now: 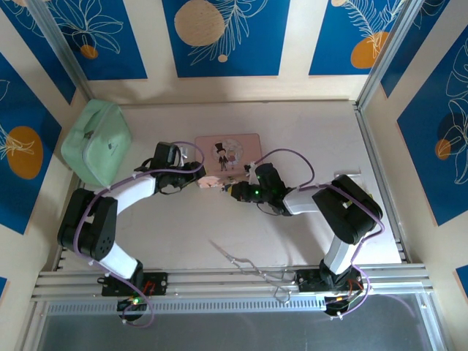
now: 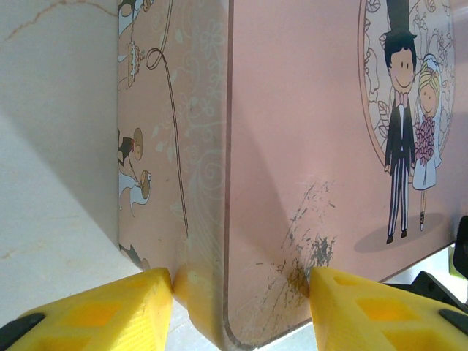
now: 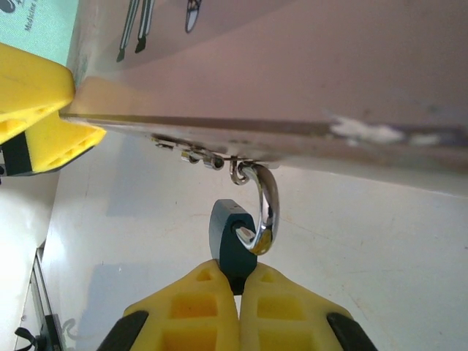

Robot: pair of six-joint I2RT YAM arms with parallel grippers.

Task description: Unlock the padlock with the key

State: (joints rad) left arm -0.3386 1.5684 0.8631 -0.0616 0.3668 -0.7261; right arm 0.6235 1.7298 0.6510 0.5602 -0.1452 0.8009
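Observation:
The padlock (image 3: 231,235) is tiny, with a dark blue body and a silvery shackle (image 3: 266,208). It hangs from the latch (image 3: 238,172) on the edge of the pink picture box (image 1: 227,151). My right gripper (image 3: 240,284) is shut on the padlock's body, its yellow fingers (image 3: 191,311) pressed against both sides. My left gripper (image 2: 241,292) is part open around the near corner of the pink box (image 2: 292,146), one yellow finger (image 2: 95,314) on each face. In the top view both grippers, left (image 1: 208,183) and right (image 1: 235,191), meet at the box's near edge. No key is visible.
A mint green pouch (image 1: 95,142) lies at the back left. A thin silvery wire-like tool (image 1: 245,261) lies on the table (image 1: 307,131) near the front rail. Blue patterned walls close in the table on three sides.

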